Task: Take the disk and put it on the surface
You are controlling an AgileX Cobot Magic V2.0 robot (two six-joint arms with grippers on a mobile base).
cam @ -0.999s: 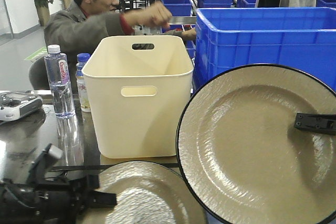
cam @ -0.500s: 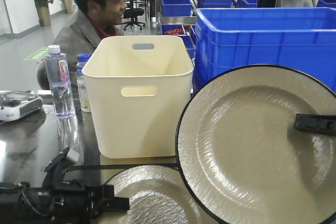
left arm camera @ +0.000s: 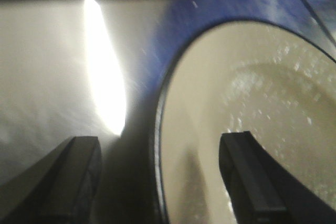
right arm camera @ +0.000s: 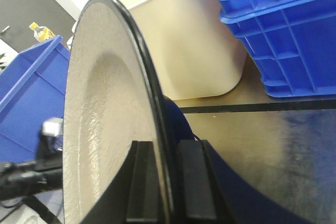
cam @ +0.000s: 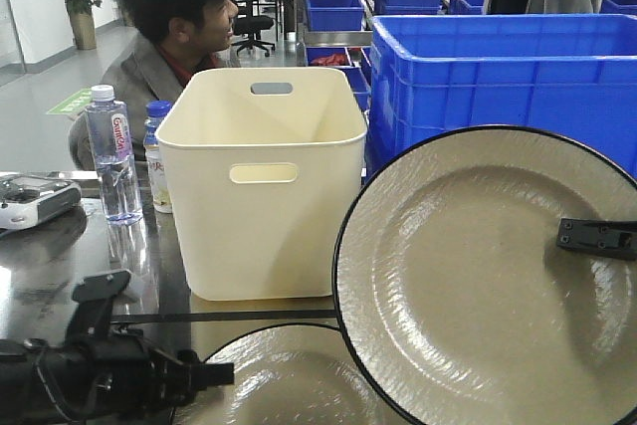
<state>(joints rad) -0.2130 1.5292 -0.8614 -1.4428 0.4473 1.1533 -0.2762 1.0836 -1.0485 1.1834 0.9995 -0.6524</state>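
Note:
A beige disk with a black rim (cam: 468,296) stands on edge at the right, above the dark glossy surface (cam: 60,266). My right gripper (cam: 572,236) is shut on its rim. In the right wrist view the disk (right arm camera: 100,119) shows edge-on, pinched between the gripper's (right arm camera: 167,182) two fingers. A second beige disk (cam: 289,385) lies flat on the surface at the bottom. My left gripper (cam: 221,375) is open at its left edge. In the left wrist view that disk's (left arm camera: 252,93) rim runs between the gripper's (left arm camera: 163,177) spread fingers (left arm camera: 79,171).
A cream plastic bin (cam: 261,186) stands behind the flat disk, past a black tape line (cam: 259,316). Blue crates (cam: 498,77) fill the back right. Two bottles (cam: 112,156) and a grey device (cam: 30,198) sit at the left. A person (cam: 179,37) sits behind.
My left arm has shifted beside the flat disk, which now shows lower in the front view. The held disk has barely moved. The person behind has lowered his arm and turned away.

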